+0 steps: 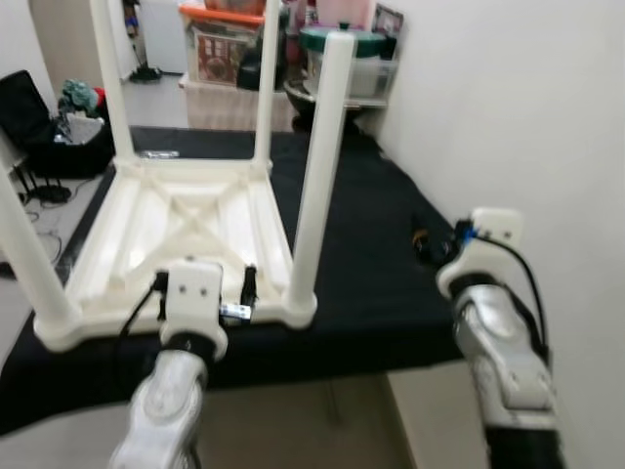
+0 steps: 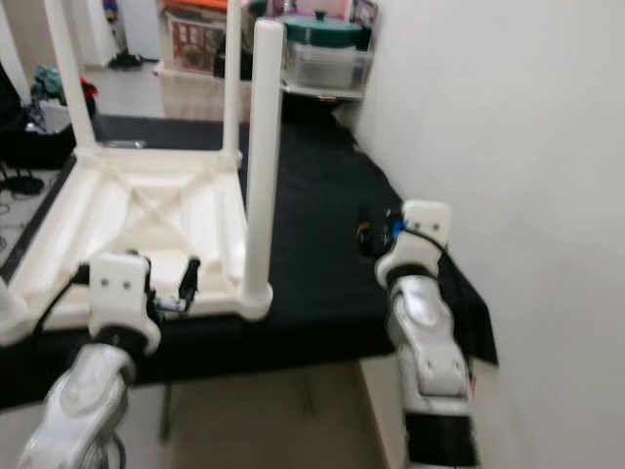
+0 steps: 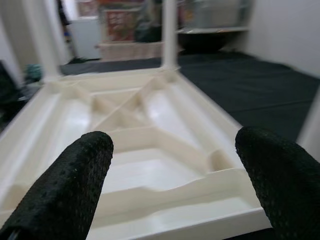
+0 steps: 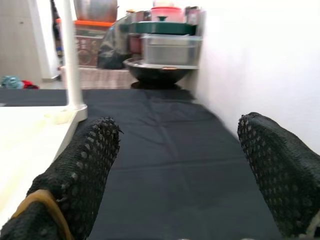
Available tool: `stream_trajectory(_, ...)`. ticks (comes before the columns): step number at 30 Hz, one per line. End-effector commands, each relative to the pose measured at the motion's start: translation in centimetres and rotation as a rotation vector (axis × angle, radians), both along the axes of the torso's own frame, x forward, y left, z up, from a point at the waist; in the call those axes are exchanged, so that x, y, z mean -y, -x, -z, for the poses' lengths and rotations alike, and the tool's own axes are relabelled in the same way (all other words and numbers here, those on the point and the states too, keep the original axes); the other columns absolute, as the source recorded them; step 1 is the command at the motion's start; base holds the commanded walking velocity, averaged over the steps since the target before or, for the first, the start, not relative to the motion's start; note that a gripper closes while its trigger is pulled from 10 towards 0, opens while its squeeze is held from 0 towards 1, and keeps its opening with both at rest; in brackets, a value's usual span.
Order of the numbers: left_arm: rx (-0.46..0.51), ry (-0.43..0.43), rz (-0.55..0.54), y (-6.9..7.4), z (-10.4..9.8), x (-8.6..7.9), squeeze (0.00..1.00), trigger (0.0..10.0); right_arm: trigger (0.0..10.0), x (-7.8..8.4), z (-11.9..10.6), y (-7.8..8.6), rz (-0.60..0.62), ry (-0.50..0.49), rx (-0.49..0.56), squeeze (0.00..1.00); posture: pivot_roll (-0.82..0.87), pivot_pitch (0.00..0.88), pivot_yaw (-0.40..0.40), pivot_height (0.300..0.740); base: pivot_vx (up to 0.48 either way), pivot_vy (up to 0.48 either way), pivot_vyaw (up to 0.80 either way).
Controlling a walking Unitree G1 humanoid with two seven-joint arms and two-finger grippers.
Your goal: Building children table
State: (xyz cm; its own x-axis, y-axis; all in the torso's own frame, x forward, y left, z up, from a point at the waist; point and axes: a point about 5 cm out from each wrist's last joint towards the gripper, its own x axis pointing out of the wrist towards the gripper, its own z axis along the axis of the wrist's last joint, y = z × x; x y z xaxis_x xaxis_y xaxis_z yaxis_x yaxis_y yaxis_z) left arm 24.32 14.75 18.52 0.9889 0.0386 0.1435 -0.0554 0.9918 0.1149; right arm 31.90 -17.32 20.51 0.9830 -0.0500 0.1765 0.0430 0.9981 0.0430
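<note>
A white plastic children's table (image 1: pixel 186 220) lies upside down on a black cloth (image 1: pixel 371 225), with all its legs standing up. The near right leg (image 1: pixel 317 166) is the closest to me. My left gripper (image 1: pixel 205 281) is open at the table's near rim, and its fingers (image 3: pixel 65 190) straddle the ribbed underside (image 3: pixel 150 125) without touching it. My right gripper (image 2: pixel 369 234) is open low over the bare cloth to the right of the table, close to the wall. Nothing lies between its fingers (image 4: pixel 80 170).
A white wall (image 1: pixel 508 107) runs close along the right side. At the back stand a shelf with a green-lidded box (image 1: pixel 356 59), a black bowl (image 4: pixel 155 67) and an orange-lidded crate (image 1: pixel 223 39). A dark open bag (image 1: pixel 54 127) sits on the floor at left.
</note>
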Motion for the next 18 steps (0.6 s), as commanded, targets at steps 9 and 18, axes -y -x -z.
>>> stream_trajectory(9,-0.016,0.007,0.014,0.2,0.25,0.54,0.0,10.0,10.0,1.37,0.38,-0.1,0.003,-0.061,-0.034,0.0,0.12,0.058,-0.161,0.74,0.0,0.0,0.0)
stream_trajectory(18,-0.022,0.011,0.028,0.45,0.21,0.85,0.0,10.0,10.0,1.31,0.34,-0.15,0.039,-0.052,-0.05,0.0,0.12,0.075,-0.159,0.74,0.0,0.0,0.67)
